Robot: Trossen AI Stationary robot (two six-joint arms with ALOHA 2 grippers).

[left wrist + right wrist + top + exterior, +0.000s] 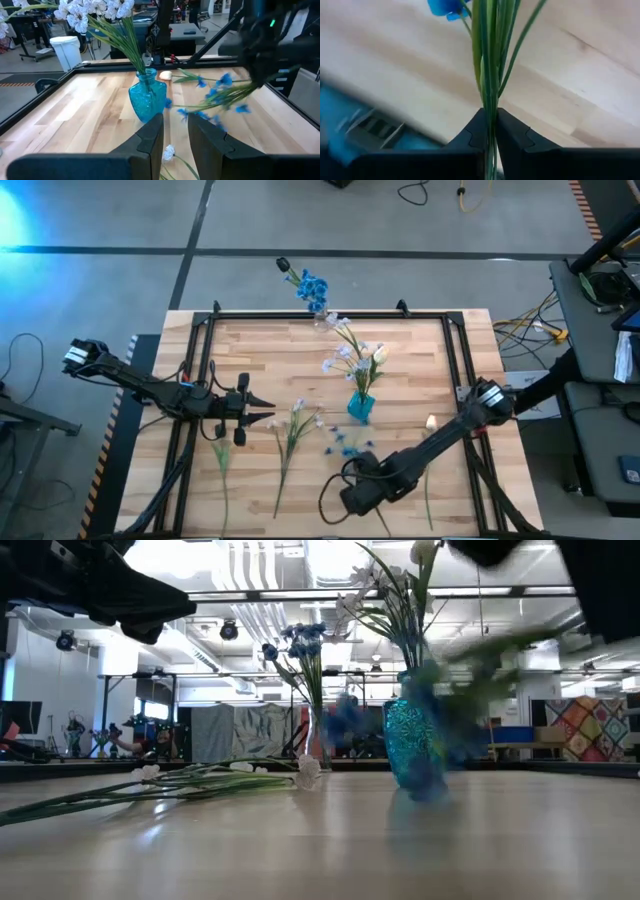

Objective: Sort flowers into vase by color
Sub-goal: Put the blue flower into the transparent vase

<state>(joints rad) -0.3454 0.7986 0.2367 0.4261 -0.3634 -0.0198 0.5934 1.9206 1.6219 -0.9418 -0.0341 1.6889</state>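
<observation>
Pinching a blue-flowered stem [490, 60] between its fingers, the right claw [490, 131] holds it above the wooden bench [250, 360], near the front edge, its blue blooms trailing toward the blue glass vase [361, 408]. That vase, mid-bench, carries pale white-pink sprays [352, 352]. A clear vase [326, 318] at the far edge holds more blue flowers [312, 287]. The left claw [268, 409] hovers over the bench's left half, fingers slightly parted and holding nothing, beside white-pink stems [293, 442] lying flat.

A vase [360, 408] stands mid-table [420, 370], another vase [322, 317] behind it, loose stems [292, 442] to its left.
</observation>
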